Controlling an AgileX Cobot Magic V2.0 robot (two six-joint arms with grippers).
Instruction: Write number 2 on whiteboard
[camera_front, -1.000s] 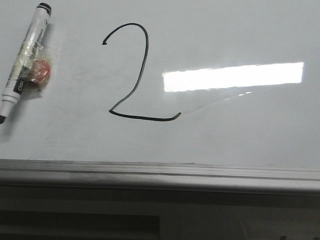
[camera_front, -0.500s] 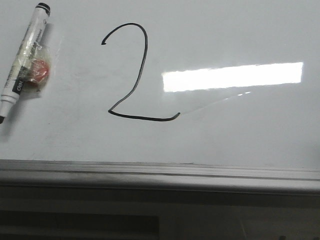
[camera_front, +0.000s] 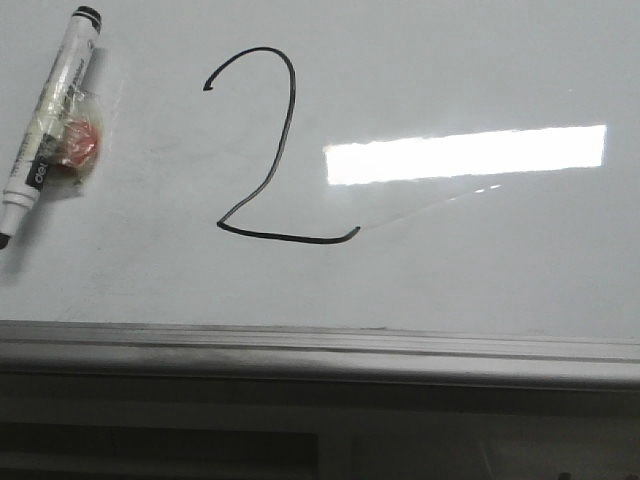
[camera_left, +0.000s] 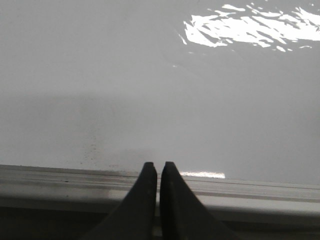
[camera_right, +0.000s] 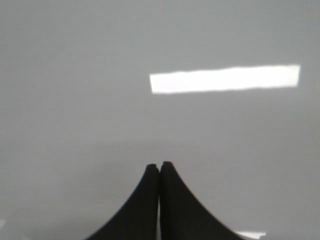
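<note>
A large black number 2 (camera_front: 290, 120) is drawn on the whiteboard (camera_front: 480, 270) in the front view, left of centre. A black-and-white marker (camera_front: 48, 112) lies on the board at the far left with a small red thing in clear wrap (camera_front: 76, 142) beside it. No gripper shows in the front view. My left gripper (camera_left: 158, 166) is shut and empty, its tips over the board's grey rail (camera_left: 60, 182). My right gripper (camera_right: 159, 166) is shut and empty over bare board (camera_right: 75, 100).
A bright rectangular light reflection (camera_front: 465, 153) lies on the board right of the 2. The grey metal rail (camera_front: 320, 345) runs along the board's near edge, with a dark space below it.
</note>
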